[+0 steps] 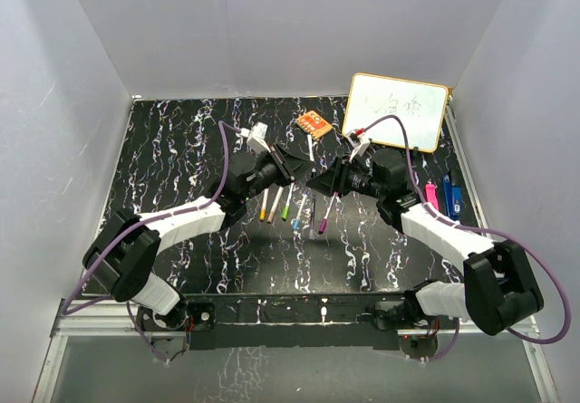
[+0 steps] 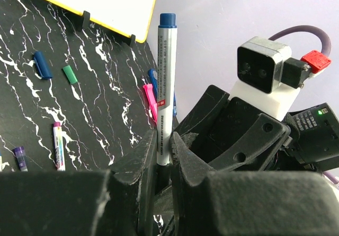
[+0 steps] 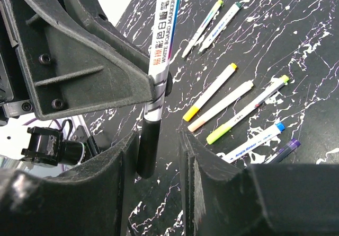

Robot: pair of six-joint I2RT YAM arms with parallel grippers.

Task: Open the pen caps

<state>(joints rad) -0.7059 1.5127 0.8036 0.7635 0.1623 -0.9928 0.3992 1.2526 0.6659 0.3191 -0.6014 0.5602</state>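
My left gripper (image 2: 163, 140) is shut on a white marker barrel (image 2: 165, 87) with a blue end (image 2: 167, 19), held above the table. Its black cap (image 3: 148, 146) hangs between the fingers of my right gripper (image 3: 159, 140), which is open; the cap sits close to the left finger (image 3: 124, 156), with a gap to the other. In the top view the left gripper (image 1: 294, 169) and right gripper (image 1: 319, 183) meet mid-table. Loose blue cap (image 2: 42, 65), green cap (image 2: 70, 75) and purple cap (image 2: 20, 158) lie on the table.
Several capped markers lie in a row on the black marbled table, among them yellow (image 3: 210, 92), orange (image 3: 221, 106) and green (image 3: 247, 109). A whiteboard (image 1: 397, 110) leans at the back right, with an orange notebook (image 1: 314, 123) to its left. Pink and blue clips (image 1: 440, 195) lie at the right.
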